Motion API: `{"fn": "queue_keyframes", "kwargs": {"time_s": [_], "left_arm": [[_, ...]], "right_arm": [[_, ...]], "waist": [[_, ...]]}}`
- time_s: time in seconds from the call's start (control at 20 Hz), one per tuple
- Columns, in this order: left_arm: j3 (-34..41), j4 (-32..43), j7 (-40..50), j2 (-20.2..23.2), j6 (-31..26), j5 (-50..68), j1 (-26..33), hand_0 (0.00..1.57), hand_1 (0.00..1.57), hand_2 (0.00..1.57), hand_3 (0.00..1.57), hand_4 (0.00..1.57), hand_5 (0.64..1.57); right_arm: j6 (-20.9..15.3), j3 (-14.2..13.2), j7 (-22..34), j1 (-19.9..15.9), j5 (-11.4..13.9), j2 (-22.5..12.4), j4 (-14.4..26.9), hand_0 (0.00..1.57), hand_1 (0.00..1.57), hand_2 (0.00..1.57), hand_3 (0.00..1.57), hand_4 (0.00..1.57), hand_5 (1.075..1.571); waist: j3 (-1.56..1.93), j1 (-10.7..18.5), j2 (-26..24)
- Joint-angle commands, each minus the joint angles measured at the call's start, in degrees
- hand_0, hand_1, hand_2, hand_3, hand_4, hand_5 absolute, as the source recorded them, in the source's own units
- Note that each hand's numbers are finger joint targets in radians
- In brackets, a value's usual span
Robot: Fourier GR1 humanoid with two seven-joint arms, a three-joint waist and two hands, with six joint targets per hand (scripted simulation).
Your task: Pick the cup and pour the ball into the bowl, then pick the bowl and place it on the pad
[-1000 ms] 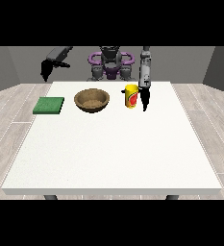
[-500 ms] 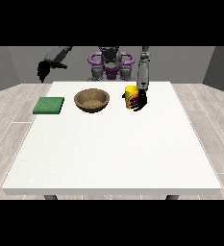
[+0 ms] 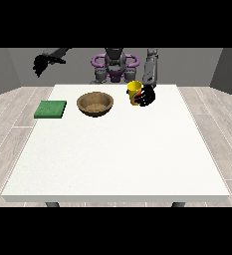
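At the view's left, a black robot hand (image 3: 42,63) hangs in the air beyond the far left corner of the large white table (image 3: 117,154), raised well above the tabletop and touching nothing; its fingers point downward, but whether they are spread or curled I cannot tell.

Near the left edge of the table, toward the far side, lies a flat square green pad (image 3: 51,109), with nothing on it. Just to its right, still in the far part of the table and left of the middle, stands a round brown wooden bowl (image 3: 95,104), upright, well apart from the pad's edge and not touching it.

Further right, close to the far edge and right of the middle, is a yellow cup with a red mark on its side (image 3: 134,92). It stands upright or nearly so; whether its base rests on the table I cannot tell. The ball is not visible from this view. The black hand at the view's right (image 3: 147,96) is against the cup's right side, its fingers and thumb curled round the cup, with its grey forearm (image 3: 151,68) rising straight up behind it toward the robot's grey and purple torso (image 3: 115,65) at the table's far edge
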Motion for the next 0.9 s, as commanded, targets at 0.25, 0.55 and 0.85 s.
{"fn": "queue_keyframes", "kwargs": {"time_s": [0.25, 0.55, 0.85], "left_arm": [[-6.93, 1.31, 24.59, 15.04, 0.45, -13.96, -12.89, 1.46, 1.46, 1.57, 1.57, 1.57, 1.282], [-13.73, 1.91, 37.38, 12.95, 4.12, -24.88, -19.01, 1.49, 1.49, 1.57, 1.57, 1.51, 1.267], [-16.56, -0.49, 43.01, 9.45, 4.38, -31.18, -18.16, 1.49, 1.49, 1.57, 1.57, 1.51, 1.267]], "right_arm": [[-0.21, -0.04, -0.03, 0.51, 1.23, 0.28, 6.46, 0.00, 0.00, 0.00, 0.00, 0.00, 1.568], [1.93, -1.42, -2.41, -1.31, 0.39, -1.25, 10.63, 0.00, 0.00, 0.00, 0.00, 0.00, 1.568], [3.91, -3.25, -5.85, -0.27, 0.54, -3.66, 14.10, 0.00, 0.00, 0.00, 0.00, 0.00, 1.569]], "waist": [[-0.16, 2.06, -6.48], [-0.20, 1.51, -5.85], [-0.27, 2.80, -6.07]]}}
